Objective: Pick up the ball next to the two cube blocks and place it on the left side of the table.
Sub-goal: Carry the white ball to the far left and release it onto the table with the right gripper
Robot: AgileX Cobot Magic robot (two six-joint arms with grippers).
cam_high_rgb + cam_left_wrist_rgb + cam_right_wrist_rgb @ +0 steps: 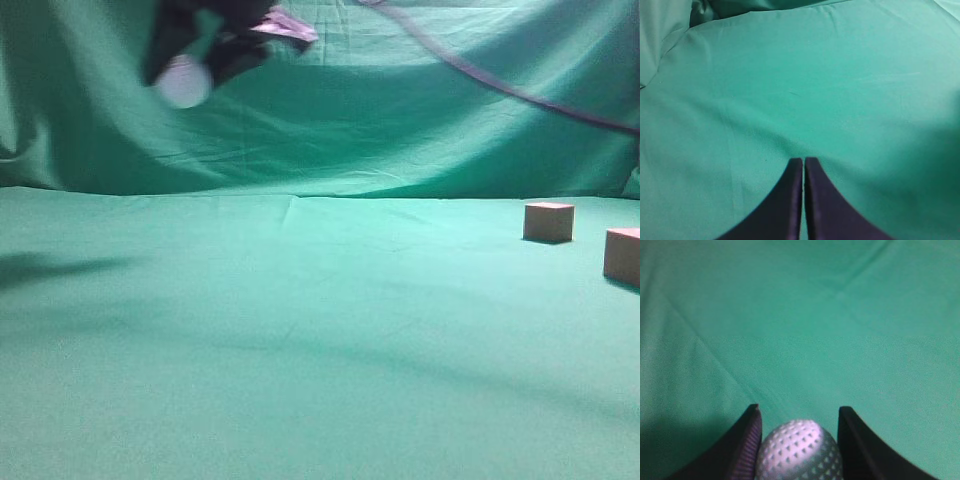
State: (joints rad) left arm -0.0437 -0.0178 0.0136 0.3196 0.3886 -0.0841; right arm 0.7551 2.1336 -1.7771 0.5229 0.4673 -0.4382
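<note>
The right claw (799, 412) grips the small white dimpled golf ball (800, 450) across its middle, high above the left of the green cloth worktop (300, 350); hard, light and likely slippery.

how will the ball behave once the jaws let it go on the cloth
The ball is round and dimpled, so it will probably roll once released, more so if dropped from its present height above the table. It looks hard, so the right gripper likely touches it at small spots only; the cloth may slow it.
</note>
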